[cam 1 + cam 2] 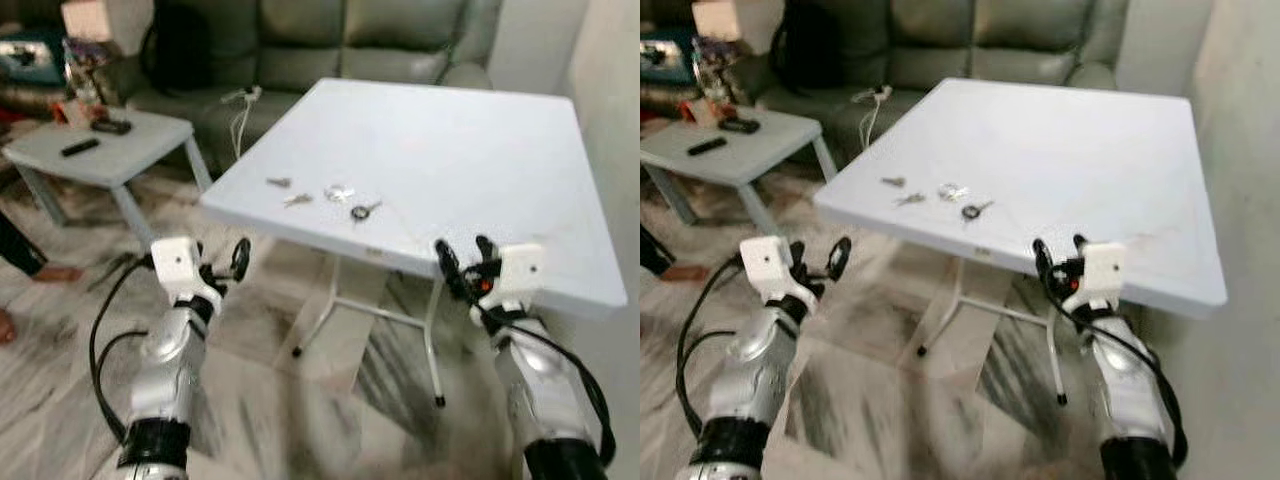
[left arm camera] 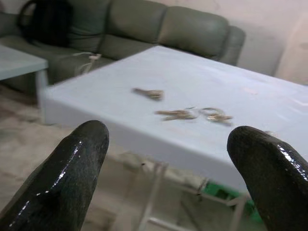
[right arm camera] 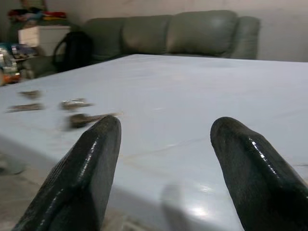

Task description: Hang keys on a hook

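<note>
Fingers [image 1: 462, 262] parted; keys [image 1: 364, 210] blurred, shaft seemingly pointing right across table [image 1: 480, 150].

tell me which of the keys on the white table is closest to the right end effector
The key with the round dark ring, last in the row toward the robot's right. The other three lie farther left, away from the right end effector, which is open at the table's near edge.

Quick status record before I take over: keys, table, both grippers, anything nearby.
keys: four small metal pieces lying loose near the front left edge of the white table; one has a ring
hook: cannot tell where it is
left gripper: open, off the table's left corner, over the floor
right gripper: open, at the table's front edge, right of the keys
nearby: grey sofa behind; low table to the left with a remote
</note>
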Robot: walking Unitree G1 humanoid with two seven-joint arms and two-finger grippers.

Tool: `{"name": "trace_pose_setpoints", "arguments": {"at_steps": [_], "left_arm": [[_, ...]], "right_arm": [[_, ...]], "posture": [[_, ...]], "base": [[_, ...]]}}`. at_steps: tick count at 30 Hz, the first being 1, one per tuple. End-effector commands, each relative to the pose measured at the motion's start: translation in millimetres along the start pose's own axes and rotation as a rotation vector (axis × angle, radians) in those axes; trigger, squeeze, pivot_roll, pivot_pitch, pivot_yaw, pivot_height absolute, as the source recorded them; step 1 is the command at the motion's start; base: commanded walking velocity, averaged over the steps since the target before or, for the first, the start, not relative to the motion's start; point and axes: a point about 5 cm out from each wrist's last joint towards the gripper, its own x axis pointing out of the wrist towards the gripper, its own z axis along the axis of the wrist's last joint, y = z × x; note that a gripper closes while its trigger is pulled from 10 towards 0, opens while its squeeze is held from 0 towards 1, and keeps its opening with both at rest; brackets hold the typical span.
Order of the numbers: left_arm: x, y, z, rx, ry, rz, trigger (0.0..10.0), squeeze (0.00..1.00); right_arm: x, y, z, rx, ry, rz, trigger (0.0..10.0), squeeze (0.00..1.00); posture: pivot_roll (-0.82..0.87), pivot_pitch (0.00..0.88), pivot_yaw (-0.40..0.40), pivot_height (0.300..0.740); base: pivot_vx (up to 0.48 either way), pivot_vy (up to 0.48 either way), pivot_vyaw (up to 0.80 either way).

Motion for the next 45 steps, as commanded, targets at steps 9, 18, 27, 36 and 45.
{"name": "trace_pose_setpoints", "arguments": {"at_steps": [9,18,27,36,45], "left_arm": [[2.0,-6.9,-0.7,-0.005,0.002,-0.014,10.0,0.00],[1.1,-10.2,-1.5,-0.006,-0.008,-0.026,10.0,0.00],[1.4,-10.5,-2.1,-0.019,-0.001,-0.031,10.0,0.00],[0.7,-11.4,-2.5,-0.021,-0.002,-0.033,10.0,0.00],[-0.4,-11.6,-3.5,-0.028,0.001,-0.029,10.0,0.00]], "right_arm": [[-0.7,-6.7,4.1,-0.003,-0.011,-0.012,10.0,0.00],[-0.5,-5.0,3.9,-0.003,-0.011,-0.002,10.0,0.00],[-0.6,-4.2,3.2,-0.002,-0.009,0.004,10.0,0.00],[-1.8,-4.5,3.4,-0.004,-0.007,0.005,10.0,0.00],[-3.2,-5.5,2.9,-0.006,-0.003,0.006,10.0,0.00]], "posture": [[-0.05,0.000,-0.001,0.740],[-0.05,0.000,-0.002,0.740],[-0.05,0.000,-0.004,0.740],[-0.05,0.000,-0.006,0.740],[-0.05,0.000,-0.010,0.740]], "base": [[0.375,0.000,0.00],[0.056,0.000,0.00],[0.000,0.028,0.00],[0.000,0.286,0.00],[0.000,0.335,0.00]]}}
